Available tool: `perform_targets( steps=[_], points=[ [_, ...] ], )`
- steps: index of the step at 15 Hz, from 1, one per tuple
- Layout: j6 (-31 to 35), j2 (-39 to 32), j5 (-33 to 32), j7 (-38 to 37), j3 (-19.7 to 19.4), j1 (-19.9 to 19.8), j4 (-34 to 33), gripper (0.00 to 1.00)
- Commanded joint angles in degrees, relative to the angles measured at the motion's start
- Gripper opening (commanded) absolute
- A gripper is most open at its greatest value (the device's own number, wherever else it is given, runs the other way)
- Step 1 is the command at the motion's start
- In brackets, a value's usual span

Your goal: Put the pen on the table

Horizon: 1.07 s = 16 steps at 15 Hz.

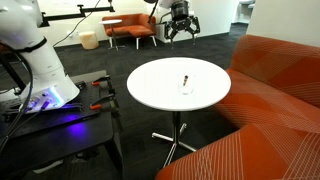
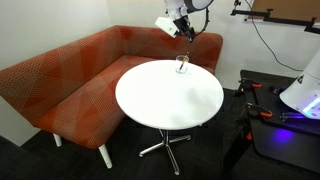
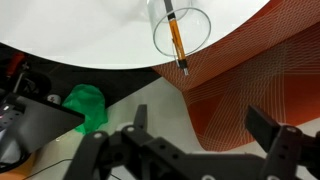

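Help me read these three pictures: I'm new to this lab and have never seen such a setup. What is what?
The machine is a robot arm steered remotely by a person; its white base stands on a black workbench. At its end is a two-fingered gripper. Two pictures come from cameras standing in the room, at different places. The third comes from a camera on the robot's wrist, so the gripper's dark fingers show along its lower edge. In both exterior views a round white table stands beside an orange sofa. On the table stands a clear glass cup with a pen leaning inside it. The gripper is open, holds nothing and hangs in the air, apart from the cup.
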<state>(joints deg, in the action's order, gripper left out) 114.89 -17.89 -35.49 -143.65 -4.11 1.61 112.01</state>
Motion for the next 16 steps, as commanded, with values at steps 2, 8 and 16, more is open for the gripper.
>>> perform_targets(
  steps=[2, 8, 16],
  points=[
    [-5.13, -4.52, 0.88, -1.23, -1.33, 0.99, -6.06, 0.94],
    [-1.75, -8.35, 1.94, 0.39, -1.76, 0.24, -7.04, 0.8],
    [6.35, -10.16, 5.41, 1.0, -2.43, 0.22, -5.53, 0.5]
  ],
)
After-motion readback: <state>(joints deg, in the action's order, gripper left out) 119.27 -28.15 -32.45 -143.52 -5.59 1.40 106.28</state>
